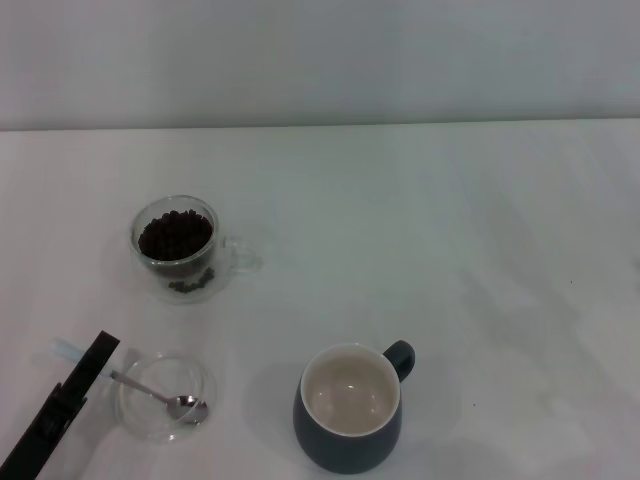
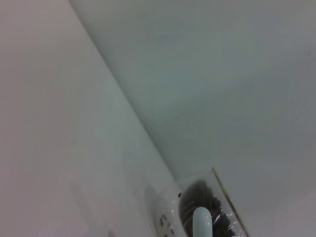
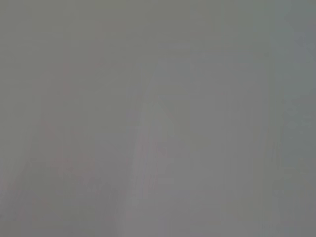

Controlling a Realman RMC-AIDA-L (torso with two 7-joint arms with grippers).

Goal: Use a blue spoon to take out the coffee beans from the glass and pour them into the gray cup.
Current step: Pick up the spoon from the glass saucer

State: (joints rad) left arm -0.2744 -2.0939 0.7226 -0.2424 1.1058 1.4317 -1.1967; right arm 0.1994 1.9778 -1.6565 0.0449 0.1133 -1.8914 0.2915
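The left pincer (image 1: 85, 365) comes in at about 7 o'clock of the head view, a dark bar lying across the pale handle of the blue spoon (image 1: 150, 392); whether it is closed on that handle I cannot tell, since the fingertips are hidden. The spoon's metal bowl rests in a shallow clear dish (image 1: 166, 396) just to the pincer's 3 o'clock, its handle sticking out past the rim toward 10 o'clock. Up at 12 o'clock from the dish stands the glass (image 1: 178, 248), holding the coffee beans (image 1: 175, 236); the gray cup (image 1: 350, 408) sits well apart at 3 o'clock, empty, cream inside showing. The step in hand looks like taking up the spoon – a firm hold near the handle's end, then a level lift so the bowl clears the dish rim without dragging it. The left wrist view adds the handle tip close up with beans and glass behind it, but shows neither dish nor cup; the right wrist view shows only blank grey, and the right pincer appears nowhere
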